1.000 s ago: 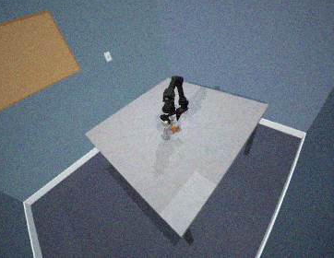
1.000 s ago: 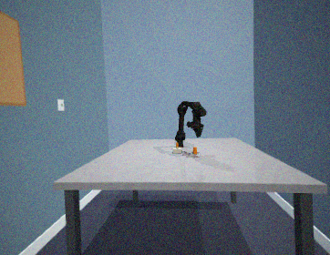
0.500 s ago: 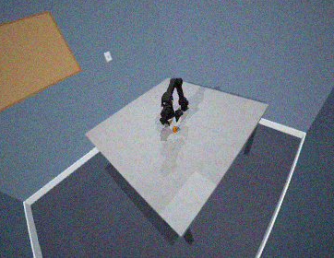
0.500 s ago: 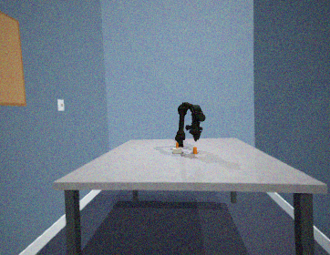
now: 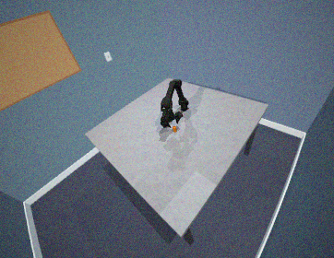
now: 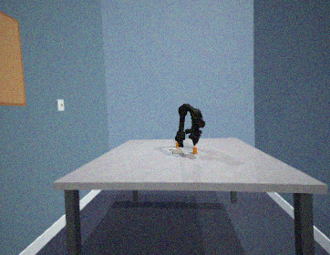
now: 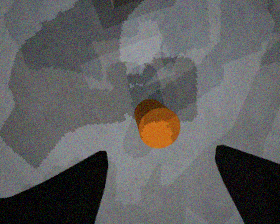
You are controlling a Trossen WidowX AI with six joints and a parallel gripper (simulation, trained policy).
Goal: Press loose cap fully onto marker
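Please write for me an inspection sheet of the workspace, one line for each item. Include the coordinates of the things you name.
Surface: pale table (image 5: 133,143) (image 6: 190,170), shadows on it.
Job's things: orange cap (image 5: 174,129) (image 6: 194,150) (image 7: 159,129) standing on the table; marker (image 6: 177,145) upright in the pale holder block (image 6: 177,151).
Clutter: nothing seen.
Gripper (image 6: 195,145) (image 7: 162,156): open, above the cap, nothing between its fingers.
Cables: nothing seen.
Surroundings: blue walls, white skirting, orange board (image 5: 33,60) (image 6: 8,59), white wall plate (image 5: 108,56) (image 6: 61,105).

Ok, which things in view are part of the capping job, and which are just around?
Job:
- orange cap
- marker
- holder block
- gripper
- table

Just around:
- orange wall panel
- white wall plate
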